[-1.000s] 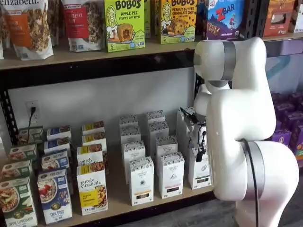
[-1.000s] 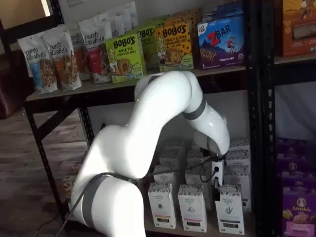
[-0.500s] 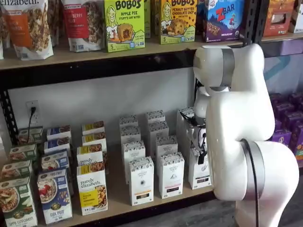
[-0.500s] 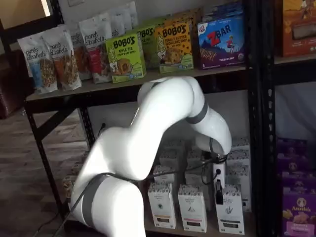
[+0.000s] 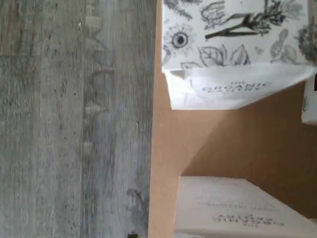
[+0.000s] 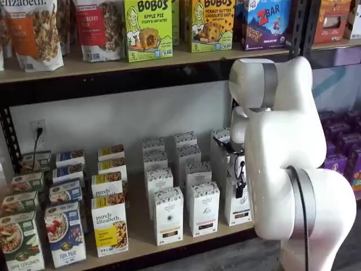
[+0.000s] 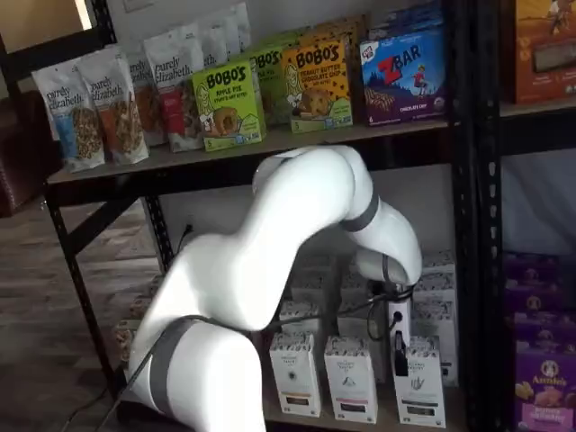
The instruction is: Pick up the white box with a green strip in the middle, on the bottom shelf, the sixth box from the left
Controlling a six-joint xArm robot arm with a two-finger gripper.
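Note:
The white box with the green strip (image 7: 418, 382) stands at the front right of the bottom shelf (image 6: 138, 227); in a shelf view the arm partly covers this box (image 6: 237, 207). My gripper (image 7: 400, 353) hangs just over the box's top front, and only one black finger shows, side-on. In a shelf view the gripper (image 6: 240, 187) is a dark shape against the carton row. I cannot tell whether it is open or shut. The wrist view shows two white cartons (image 5: 233, 49) (image 5: 233, 208) on the pale board, beside the grey floor; I cannot tell which is the task's.
Like white cartons (image 6: 203, 208) (image 6: 168, 214) stand in rows just left of the box. Green and blue oatmeal boxes and one row of Purely Elizabeth boxes (image 6: 109, 223) fill the shelf's left. A black rack post (image 7: 468, 225) and purple boxes (image 7: 544, 378) are to the right. The upper shelf (image 6: 169, 59) is overhead.
The arm has sunk a little and the gripper has come down closer to the top of the front right white carton. The boxes have not moved.

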